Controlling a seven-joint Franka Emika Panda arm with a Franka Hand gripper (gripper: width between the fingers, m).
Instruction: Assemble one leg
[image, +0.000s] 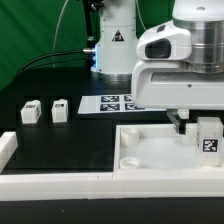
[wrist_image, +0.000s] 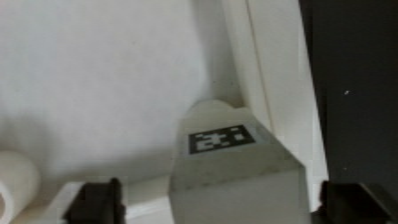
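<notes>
One leg (image: 208, 140), a small white block with a black-and-white tag, stands upright on the big white panel (image: 150, 150) near its edge at the exterior view's right. My gripper (image: 192, 124) is low over it and open. In the wrist view the leg (wrist_image: 222, 140) lies between the two dark fingertips (wrist_image: 98, 200), with a clear gap on one side and the other finger close to its edge. The gripper (wrist_image: 222, 208) is not closed on the leg. Two more legs (image: 30, 111) (image: 59, 110) stand on the black table at the exterior view's left.
The marker board (image: 118, 102) lies behind the panel, in front of the arm's base. A white rail (image: 50, 185) runs along the front edge. The panel's raised rim (wrist_image: 267, 60) and a round socket (wrist_image: 15, 185) show in the wrist view, with black table (wrist_image: 356, 80) beyond.
</notes>
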